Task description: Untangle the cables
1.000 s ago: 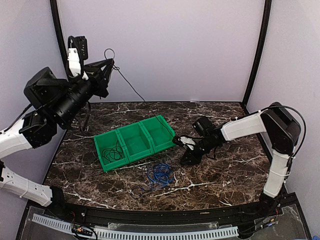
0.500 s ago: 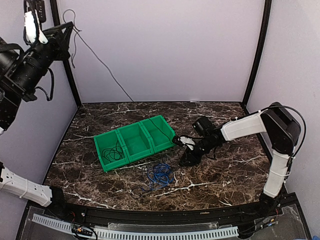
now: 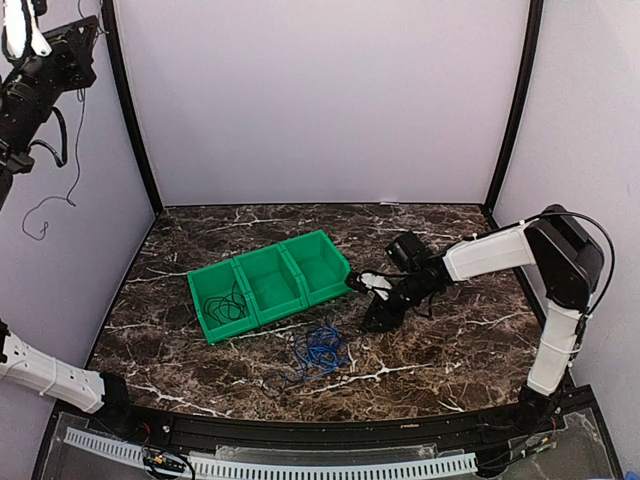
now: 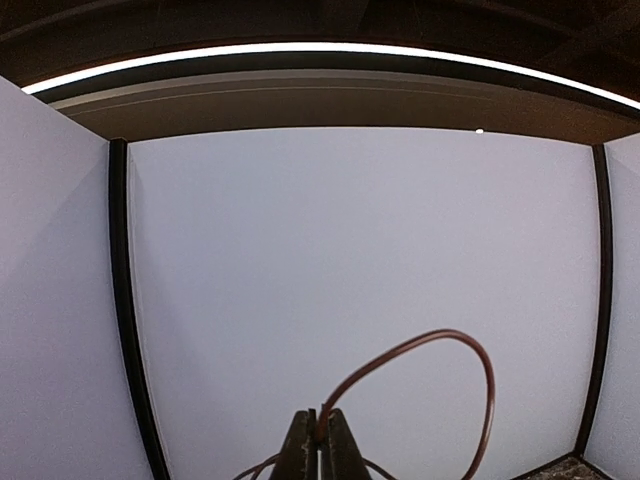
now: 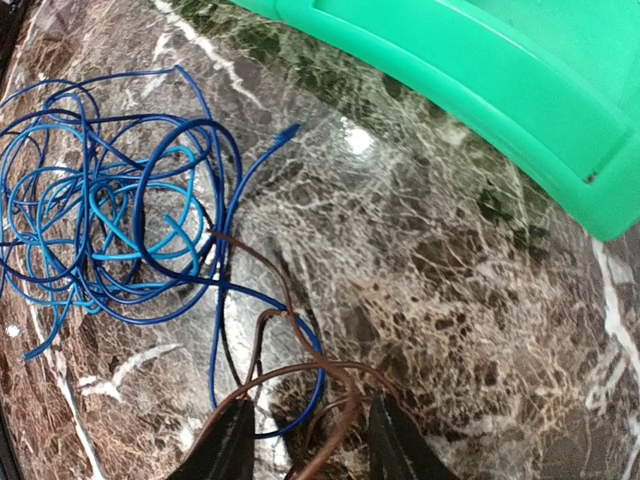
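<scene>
My left gripper [image 3: 86, 30] is raised high at the top left and is shut on a thin dark cable [image 4: 440, 345]. The cable loops up from the closed fingertips, and its loose end [image 3: 45, 205] hangs by the left wall. My right gripper [image 3: 377, 312] rests low over the table to the right of the green bin [image 3: 268, 283]. It is open [image 5: 308, 445], with loops of a thin dark cable [image 5: 300, 375] lying between its fingers. A tangle of blue cable [image 3: 318, 347] lies in front of the bin; it also shows in the right wrist view [image 5: 100, 220].
The green bin has three compartments; the left one holds a small black cable bundle [image 3: 228, 303]. Its corner shows in the right wrist view [image 5: 480, 90]. Purple walls and black corner posts [image 3: 130, 120] enclose the marble table [image 3: 450, 350].
My left arm has swung up and to the left, lifting the thin dark cable off the table; its end now dangles by the left wall. The right arm has not moved.
</scene>
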`<action>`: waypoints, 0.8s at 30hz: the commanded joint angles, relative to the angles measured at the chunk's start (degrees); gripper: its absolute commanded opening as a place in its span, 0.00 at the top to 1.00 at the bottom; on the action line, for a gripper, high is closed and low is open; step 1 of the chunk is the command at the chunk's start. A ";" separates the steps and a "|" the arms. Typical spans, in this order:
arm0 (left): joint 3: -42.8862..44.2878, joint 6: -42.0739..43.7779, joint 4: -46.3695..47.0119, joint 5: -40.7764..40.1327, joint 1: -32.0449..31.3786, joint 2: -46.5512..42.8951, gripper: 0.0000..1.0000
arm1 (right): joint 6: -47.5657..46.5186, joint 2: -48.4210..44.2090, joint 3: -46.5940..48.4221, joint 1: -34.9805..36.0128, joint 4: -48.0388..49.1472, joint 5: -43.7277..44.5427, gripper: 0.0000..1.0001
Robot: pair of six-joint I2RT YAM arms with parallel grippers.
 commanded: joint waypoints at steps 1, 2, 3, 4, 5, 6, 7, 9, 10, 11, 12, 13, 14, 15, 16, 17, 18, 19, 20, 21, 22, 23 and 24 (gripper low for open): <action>-2.46 -2.12 -6.05 -3.29 0.17 0.65 1.00 | -2.12 -5.53 0.89 0.25 -4.30 4.39 0.52; -2.80 -2.26 -6.97 -3.73 0.17 0.72 1.00 | -3.40 -7.35 0.84 0.23 -4.78 5.15 0.47; -2.81 -2.06 -9.62 -5.51 0.17 1.16 1.00 | -4.64 -8.85 0.90 0.23 -5.36 6.14 0.43; -2.93 -1.92 -10.65 -6.69 0.21 1.46 1.00 | -5.58 -10.38 1.24 0.21 -6.30 7.03 0.40; -3.05 -2.09 -12.63 -9.02 0.23 1.91 1.00 | -6.57 -11.74 1.83 0.17 -7.55 7.37 0.37; -3.38 -2.51 -13.78 -9.81 0.34 2.06 1.00 | -7.53 -13.00 2.39 0.13 -9.26 7.41 0.33; -3.41 -4.56 -16.66 -10.66 0.43 2.33 1.00 | -8.26 -14.29 3.10 0.12 -10.76 7.32 0.30; -3.48 -8.83 -21.75 -10.53 0.93 2.33 1.00 | -9.17 -17.13 4.37 0.06 -13.34 7.56 0.09; -3.84 -11.70 -24.41 -10.21 1.65 2.23 1.00 | -9.58 -18.55 4.85 0.04 -14.58 7.67 0.04; -4.12 -13.25 -25.82 -9.07 2.23 1.93 1.00 | -10.05 -20.12 5.13 -0.06 -15.42 7.53 0.02; -4.55 -16.63 -28.55 -8.25 3.50 1.81 1.00 | -10.91 -21.80 5.36 -0.05 -16.28 7.10 0.01; -4.74 -18.17 -29.78 -6.45 4.25 1.65 1.00 | -11.55 -23.26 5.64 -0.18 -16.96 6.74 0.01; -5.26 -21.02 -31.87 -5.49 5.74 1.58 1.00 | -12.05 -24.68 5.83 -0.21 -17.62 6.18 0.01; -5.87 -22.26 -32.72 -3.49 6.38 1.57 1.00 | -12.79 -25.83 6.26 -0.23 -18.56 5.43 0.01; -6.10 -24.29 -34.32 -2.52 7.52 1.81 1.00 | -13.48 -26.72 6.77 -0.27 -19.82 4.95 0.01; -6.32 -25.30 -35.04 -0.79 7.98 2.05 1.00 | -13.81 -27.76 6.96 -0.31 -20.60 4.74 0.01; -6.29 -27.07 -36.57 0.78 8.76 2.74 1.00 | -13.80 -28.56 6.83 -0.36 -20.90 4.64 0.01; -6.15 -27.70 -37.35 1.51 9.08 3.18 1.00 | -13.81 -29.43 6.38 -0.51 -20.80 4.33 0.01; -5.98 -28.94 -38.93 2.92 9.76 4.14 1.00 | -13.61 -30.34 5.39 -0.64 -20.27 4.13 0.01; -5.52 -29.47 -39.67 3.54 10.15 4.67 1.00 | -13.27 -31.28 4.10 -0.79 -19.14 3.94 0.01; -5.31 -30.40 -40.94 4.65 10.81 5.64 1.00 | -12.97 -32.27 2.52 -1.00 -17.77 3.64 0.01; -5.20 -30.77 -41.38 5.25 11.12 6.03 1.00 | -12.71 -33.01 0.78 -1.32 -16.50 3.43 0.01; -5.29 -31.60 -42.40 6.66 11.80 6.66 1.00 | -12.45 -33.54 -0.79 -1.67 -15.12 3.11 0.01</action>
